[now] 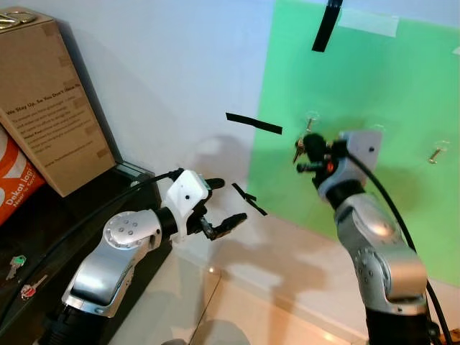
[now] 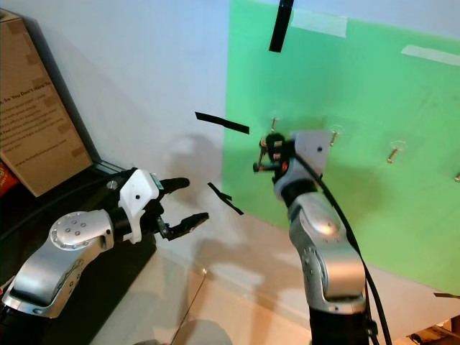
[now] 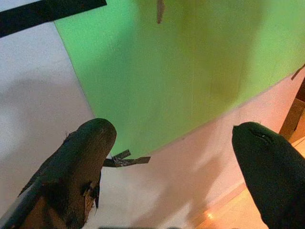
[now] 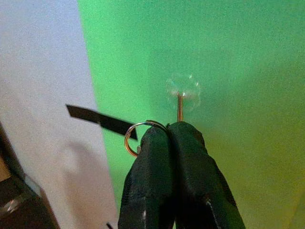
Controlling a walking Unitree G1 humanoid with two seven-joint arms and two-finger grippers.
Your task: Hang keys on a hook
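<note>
A green sheet (image 1: 345,86) on the wall carries small clear hooks. My right gripper (image 1: 305,152) is raised against it, shut on a key ring (image 4: 135,137) with keys (image 1: 297,148) hanging at its tip. The ring sits just below and left of the nearest hook (image 4: 181,96), whose peg (image 1: 310,122) points out over the fingertips (image 4: 183,138). I cannot tell whether ring and hook touch. My left gripper (image 1: 221,204) hovers open and holds nothing, lower left, in front of the white wall; its fingers (image 3: 90,143) stand wide apart.
Three more hooks (image 2: 332,134) (image 2: 394,149) lie to the right on the sheet. Black tape strips (image 1: 253,123) (image 1: 327,25) mark the wall. At the left a dark cabinet (image 1: 86,208) holds a cardboard box (image 1: 50,93), an orange pack (image 1: 14,180) and spare keys (image 1: 16,264) (image 1: 32,287).
</note>
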